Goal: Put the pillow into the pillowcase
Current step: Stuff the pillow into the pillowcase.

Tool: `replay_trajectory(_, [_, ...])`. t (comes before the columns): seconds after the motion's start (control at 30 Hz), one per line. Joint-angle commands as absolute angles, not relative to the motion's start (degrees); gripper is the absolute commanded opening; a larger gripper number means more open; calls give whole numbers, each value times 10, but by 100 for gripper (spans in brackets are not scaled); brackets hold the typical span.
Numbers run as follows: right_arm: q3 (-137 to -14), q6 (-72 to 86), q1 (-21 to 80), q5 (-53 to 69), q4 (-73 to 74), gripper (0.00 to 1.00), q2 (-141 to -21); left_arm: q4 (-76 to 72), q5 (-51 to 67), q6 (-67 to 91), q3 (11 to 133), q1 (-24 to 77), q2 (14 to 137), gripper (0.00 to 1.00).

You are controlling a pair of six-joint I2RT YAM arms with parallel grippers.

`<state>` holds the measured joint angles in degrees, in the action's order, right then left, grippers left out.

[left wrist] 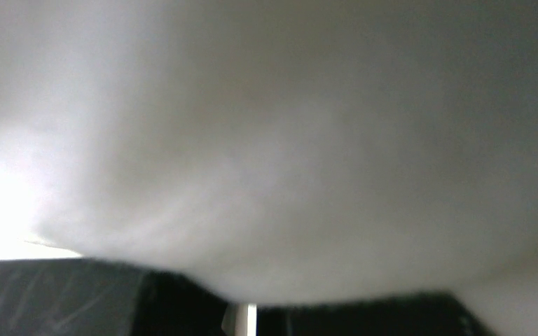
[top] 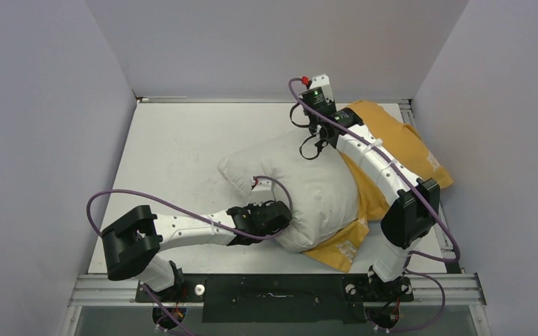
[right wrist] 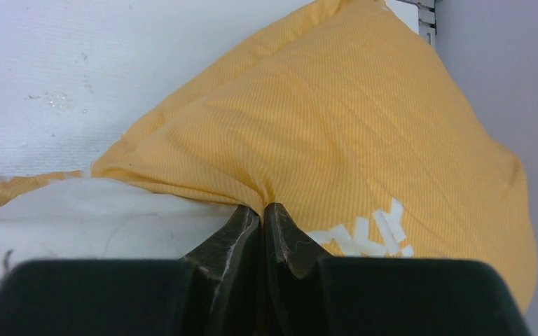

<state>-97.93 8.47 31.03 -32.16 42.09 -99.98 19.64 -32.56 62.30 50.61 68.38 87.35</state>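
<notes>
Beyond the pillow (top: 314,187) we pinch the pillowcase (right wrist: 364,119) edge in our right gripper (right wrist: 262,213); our closed left gripper (top: 280,218) rests against the pillow's near side.

The left arm (top: 182,227) lies low, reaching rightward, with the fingers of the left gripper (left wrist: 245,318) closed. The right arm (top: 378,164) stretches far forward, with the right gripper (right wrist: 263,211) pinching the pillowcase (right wrist: 364,126).

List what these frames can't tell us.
1. Left wrist view: the pillow fills the frame as a blur, so whether the left gripper pinches fabric is unreadable.
2. Top view: the pillowcase mouth is covered by the pillow and the right arm, so insertion depth is unclear.
3. Right wrist view: the right gripper, shut on the pillowcase, blocks part of the white lettering.
</notes>
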Motion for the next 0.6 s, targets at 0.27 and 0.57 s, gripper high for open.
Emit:
replay_trajectory(0.27, [-971,177,298,246,282,5,-831,215,-316,604,522,689,863,0])
replay_trajectory(0.57, [-707,468,439,483,-115,5,-721,189,-293,565,513,656,860,0])
